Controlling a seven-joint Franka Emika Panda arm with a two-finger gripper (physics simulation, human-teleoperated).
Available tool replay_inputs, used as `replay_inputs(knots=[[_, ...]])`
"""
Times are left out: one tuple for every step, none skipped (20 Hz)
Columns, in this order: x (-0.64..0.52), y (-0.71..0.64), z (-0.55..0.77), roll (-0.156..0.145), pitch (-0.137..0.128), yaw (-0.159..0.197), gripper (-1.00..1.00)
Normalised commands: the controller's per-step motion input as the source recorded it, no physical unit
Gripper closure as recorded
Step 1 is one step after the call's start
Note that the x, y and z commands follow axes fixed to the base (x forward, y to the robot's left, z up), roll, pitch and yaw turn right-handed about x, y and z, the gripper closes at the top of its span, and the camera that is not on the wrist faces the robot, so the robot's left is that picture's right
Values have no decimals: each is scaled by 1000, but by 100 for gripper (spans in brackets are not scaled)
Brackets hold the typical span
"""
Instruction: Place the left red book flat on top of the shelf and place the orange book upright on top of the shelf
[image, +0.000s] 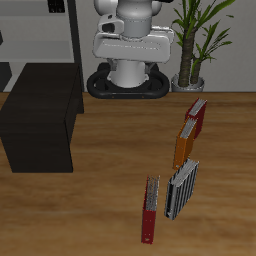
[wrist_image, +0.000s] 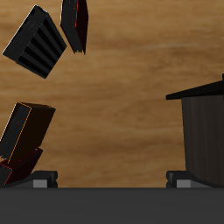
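Off to one side of the gripper (wrist_image: 109, 180), well below it, the left red book (image: 197, 118) stands on its edge on the table, crimson covers around a pale page block. The orange book (image: 184, 145) stands just beside it, one step nearer the table's front edge, similar in size, with pale page edges showing. To the other side of the jaws lies the shelf (image: 42, 115), a low, wide, matte black box with a flat top, well apart from both books. The jaws stand spread wide with nothing between them.

Farther out from the jaws than the orange book are a grey striped book (image: 181, 188) and a slimmer red book (image: 150, 210). The table (image: 110, 190) is brown wood planking. Behind the robot's base (image: 128, 75) stand a potted plant (image: 200, 40) and pale open-frame shelving (image: 40, 30).
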Motion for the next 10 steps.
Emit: replay_inputs(knots=[[-213,421,-138,47,-7,-69,-100],[-145,457,-76,80,-81,109,-100],[9,-56,6,0,0,0,-100],[-195,299,-183,-61,20,-171,-100],[-214,556,-216,87,9,-45,-100],[-187,538,-270,70,12,-25,-100],[0,0,0,0,0,0,-100],[-242,551,-318,4,4,-52,-100],[-229,828,-490,150,105,-28,-100],[-333,672,-231,11,-39,30,-100]])
